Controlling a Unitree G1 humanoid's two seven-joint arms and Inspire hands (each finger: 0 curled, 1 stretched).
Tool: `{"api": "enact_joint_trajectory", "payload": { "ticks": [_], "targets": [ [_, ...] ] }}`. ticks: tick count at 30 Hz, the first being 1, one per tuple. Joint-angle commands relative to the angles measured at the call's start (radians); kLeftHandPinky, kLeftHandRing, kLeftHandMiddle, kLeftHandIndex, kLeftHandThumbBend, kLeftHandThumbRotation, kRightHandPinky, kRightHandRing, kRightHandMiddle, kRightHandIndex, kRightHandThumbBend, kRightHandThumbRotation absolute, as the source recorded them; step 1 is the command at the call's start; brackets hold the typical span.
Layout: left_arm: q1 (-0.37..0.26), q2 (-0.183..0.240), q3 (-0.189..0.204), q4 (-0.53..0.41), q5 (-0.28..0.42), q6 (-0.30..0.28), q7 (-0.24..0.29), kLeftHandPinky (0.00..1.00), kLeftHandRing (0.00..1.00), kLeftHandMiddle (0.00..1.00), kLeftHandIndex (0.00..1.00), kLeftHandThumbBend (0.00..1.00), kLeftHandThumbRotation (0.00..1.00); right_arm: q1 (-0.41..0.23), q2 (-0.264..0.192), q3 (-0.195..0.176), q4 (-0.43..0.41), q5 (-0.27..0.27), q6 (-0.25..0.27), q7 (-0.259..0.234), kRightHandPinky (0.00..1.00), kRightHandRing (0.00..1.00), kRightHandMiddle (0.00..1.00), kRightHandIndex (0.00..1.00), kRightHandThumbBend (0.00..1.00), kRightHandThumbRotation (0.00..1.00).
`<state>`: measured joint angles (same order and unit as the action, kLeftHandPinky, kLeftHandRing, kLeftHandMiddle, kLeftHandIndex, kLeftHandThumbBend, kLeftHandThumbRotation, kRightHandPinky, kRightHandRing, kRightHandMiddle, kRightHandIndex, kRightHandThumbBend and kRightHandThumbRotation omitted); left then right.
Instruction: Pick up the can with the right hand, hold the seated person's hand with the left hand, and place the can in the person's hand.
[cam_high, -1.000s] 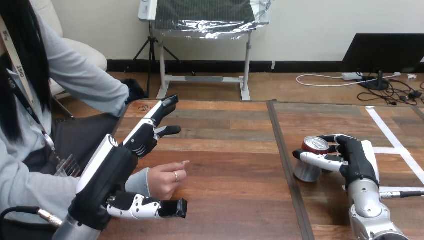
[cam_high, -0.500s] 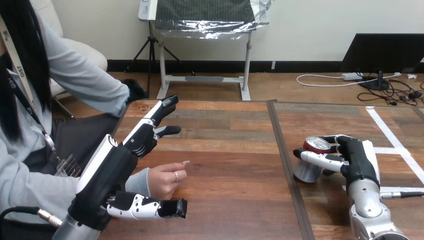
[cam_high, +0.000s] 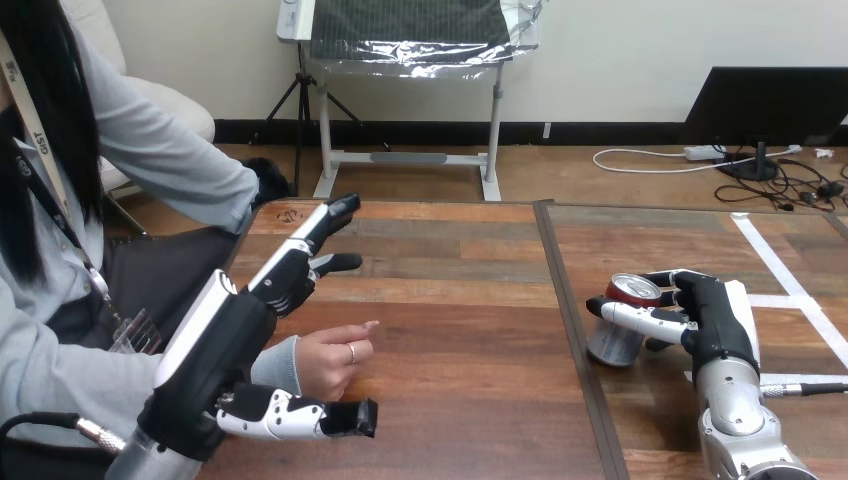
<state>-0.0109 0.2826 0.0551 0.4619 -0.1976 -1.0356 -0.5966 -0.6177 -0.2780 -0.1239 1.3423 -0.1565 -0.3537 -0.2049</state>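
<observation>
A silver can (cam_high: 613, 338) with a red top stands on the right part of the wooden table (cam_high: 460, 300), leaning a little. My right hand (cam_high: 716, 322) is shut on the can, thumb across its near side and fingers round its far side. At the left, the person's hand (cam_high: 330, 362) rests loosely curled on the table. My left hand (cam_high: 225, 340) is open beside it. Its straight fingers (cam_high: 300, 255) reach past above the person's hand and its thumb (cam_high: 300, 418) lies below, so the person's wrist sits between them without being gripped.
A dark seam (cam_high: 572, 330) runs front to back just left of the can. White tape lines (cam_high: 790, 282) cross the table's right part, behind my right hand. The person sits at the table's left edge.
The can still leans slightly in my right hand. My left hand and the person's hand have barely moved.
</observation>
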Motion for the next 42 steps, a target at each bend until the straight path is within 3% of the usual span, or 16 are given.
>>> {"api": "enact_joint_trajectory", "payload": {
  "ticks": [1, 12, 21, 26, 36, 42],
  "targets": [
    [-0.043, 0.023, 0.018, -0.009, 0.020, -0.003, 0.031, 0.80, 0.95, 0.98, 0.95, 1.00, 0.49, -0.089, -0.014, -0.004, -0.039, 0.009, -0.047, -0.005, 0.36, 0.42, 0.51, 0.54, 0.78, 0.00],
    [-0.041, 0.039, 0.030, -0.013, 0.076, -0.005, 0.088, 0.80, 0.95, 0.97, 0.95, 1.00, 0.44, -0.092, -0.013, -0.013, -0.047, 0.024, -0.079, 0.019, 0.37, 0.42, 0.51, 0.54, 0.77, 0.00],
    [-0.034, 0.068, 0.061, -0.039, 0.208, 0.033, 0.185, 0.91, 0.98, 0.98, 0.96, 1.00, 0.41, -0.098, -0.013, -0.002, -0.056, 0.014, -0.104, 0.018, 0.40, 0.45, 0.52, 0.54, 0.78, 0.00],
    [-0.031, 0.083, 0.078, -0.059, 0.283, 0.051, 0.241, 0.92, 0.97, 0.97, 0.96, 1.00, 0.40, -0.100, -0.010, -0.001, -0.064, 0.015, -0.121, 0.022, 0.41, 0.46, 0.52, 0.54, 0.78, 0.00],
    [-0.044, 0.134, 0.084, -0.076, 0.377, 0.087, 0.306, 0.91, 0.96, 0.95, 0.94, 1.00, 0.26, -0.105, 0.000, -0.020, -0.080, 0.050, -0.165, 0.073, 0.38, 0.43, 0.50, 0.53, 0.76, 0.00],
    [-0.051, 0.164, 0.082, -0.085, 0.426, 0.106, 0.336, 0.90, 0.96, 0.95, 0.94, 1.00, 0.20, -0.108, -0.001, -0.012, -0.087, 0.056, -0.187, 0.081, 0.37, 0.42, 0.50, 0.53, 0.75, 0.00]
  ]
}}
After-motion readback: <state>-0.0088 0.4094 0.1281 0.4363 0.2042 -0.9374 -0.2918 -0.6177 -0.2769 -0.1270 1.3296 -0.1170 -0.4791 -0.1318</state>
